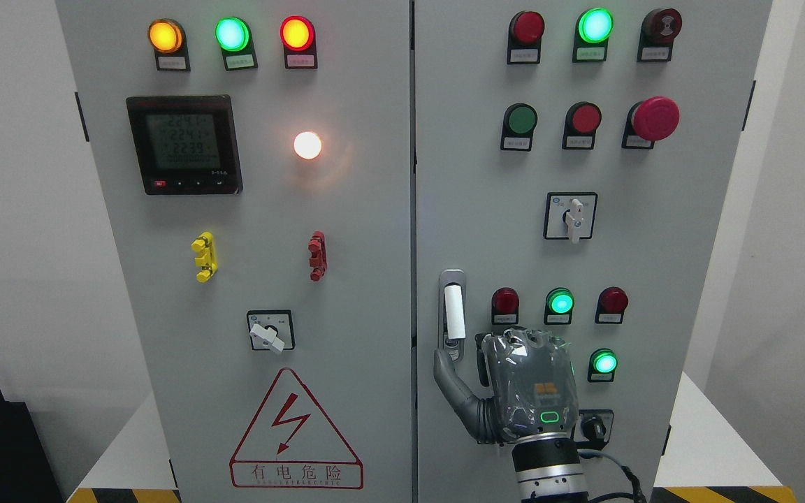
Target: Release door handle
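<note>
The door handle point(453, 312) is a white lever in a grey metal recess, upright at the left edge of the right cabinet door point(654, 181). My right hand point(514, 381) comes up from the bottom edge and sits just below and to the right of the handle, its back towards the camera. Its thumb point(453, 383) stretches out to the left, with its tip by the lower end of the handle's recess. The white lever shows in full and nothing grasps it. The other fingers are mostly hidden behind the back of the hand. The left arm is out of view.
The right door carries red and green lamps point(560, 302), push buttons, a red mushroom stop button point(655, 118) and a rotary switch point(571, 216). The left door point(346, 293) has a meter point(184, 144), lamps, a rotary switch point(270, 330) and a warning triangle point(295, 433).
</note>
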You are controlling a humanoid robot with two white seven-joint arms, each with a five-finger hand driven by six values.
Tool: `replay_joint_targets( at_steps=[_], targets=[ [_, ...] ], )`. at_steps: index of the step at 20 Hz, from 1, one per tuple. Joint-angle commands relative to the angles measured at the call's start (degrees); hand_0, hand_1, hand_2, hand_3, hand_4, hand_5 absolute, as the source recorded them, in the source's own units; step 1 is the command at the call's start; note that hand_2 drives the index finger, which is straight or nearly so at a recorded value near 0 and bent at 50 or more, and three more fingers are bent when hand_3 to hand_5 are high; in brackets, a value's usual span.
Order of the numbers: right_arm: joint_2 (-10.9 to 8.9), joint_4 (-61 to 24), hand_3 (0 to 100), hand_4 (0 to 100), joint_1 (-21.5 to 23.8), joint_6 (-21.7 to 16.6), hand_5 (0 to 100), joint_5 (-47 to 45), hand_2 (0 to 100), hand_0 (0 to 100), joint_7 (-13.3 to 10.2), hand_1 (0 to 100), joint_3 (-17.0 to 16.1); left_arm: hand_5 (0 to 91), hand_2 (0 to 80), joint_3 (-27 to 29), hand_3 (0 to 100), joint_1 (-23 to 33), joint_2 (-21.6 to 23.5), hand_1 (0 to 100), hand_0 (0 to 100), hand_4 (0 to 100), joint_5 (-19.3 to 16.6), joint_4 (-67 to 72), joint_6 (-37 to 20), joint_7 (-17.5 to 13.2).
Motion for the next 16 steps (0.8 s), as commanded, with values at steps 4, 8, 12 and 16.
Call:
replay_joint_targets(
  at_steps=[4,8,12,16],
  targets=[
    [0.09,0.74,100,93,-1.29,0.10,95,0.02,96,37,0.05,2,-0.25,0.0,0.0,0.62,0,0.00,0.01,39,12,0,0.00,0.97,0.04,0.02],
    [0.09,1.44,100,93,-1.73,0.71,95,0.02,96,37,0.05,2,-0.17,0.0,0.0,0.62,0,0.00,0.01,39,12,0,0.00,0.97,0.04,0.02],
    [0.09,1.70,100,93,-1.73,0.71,95,0.02,96,37,0.05,2,-0.16,0.0,0.0,0.62,0,0.00,0.01,39,12,0,0.00,0.97,0.04,0.02],
    [0.09,2.14,100,93,-1.82,0.71,95,0.02,96,37,0.05,4,-0.16,0.0,0.0,0.62,0,0.00,0.01,39,12,0,0.00,0.97,0.04,0.02]
  ],
)
